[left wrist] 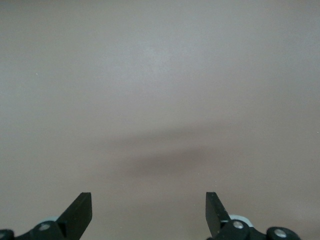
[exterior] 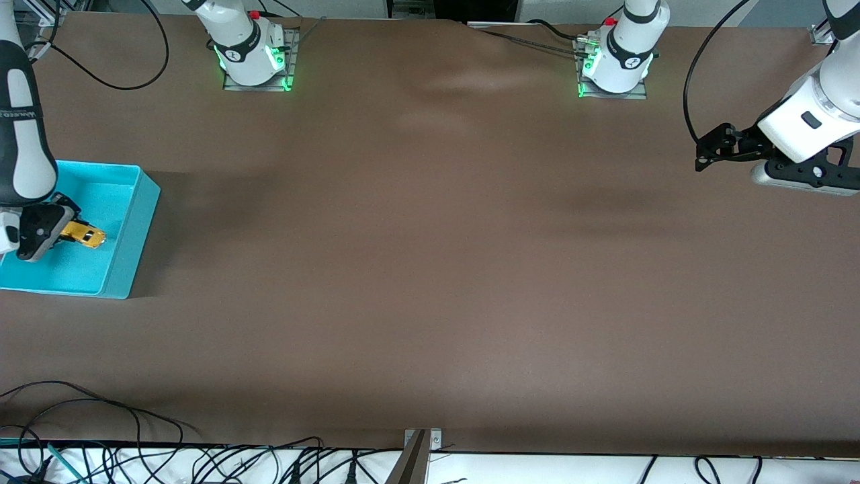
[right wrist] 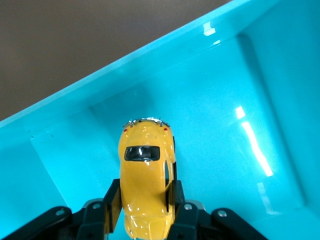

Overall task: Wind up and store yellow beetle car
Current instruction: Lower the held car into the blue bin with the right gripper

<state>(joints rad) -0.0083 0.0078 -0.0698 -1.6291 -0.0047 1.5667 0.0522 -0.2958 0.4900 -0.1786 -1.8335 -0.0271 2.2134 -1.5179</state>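
The right end effector [right wrist: 145, 207] is pinching the yellow beetle car [right wrist: 146, 172] inside the turquoise bin [exterior: 127, 249]; storing looks nearly done, only the release left. The left end effector [left wrist: 149, 210] waits spread over the bare table [exterior: 430, 269].

Right gripper [right wrist: 145, 207] fingers clamped, left gripper [left wrist: 149, 212] fingers spread, waiting.

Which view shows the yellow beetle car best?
The right wrist view: the yellow beetle car fills the middle, clamped in the right gripper over the teal bin. The front view shows only a small yellow shape. The left wrist view shows none of it.
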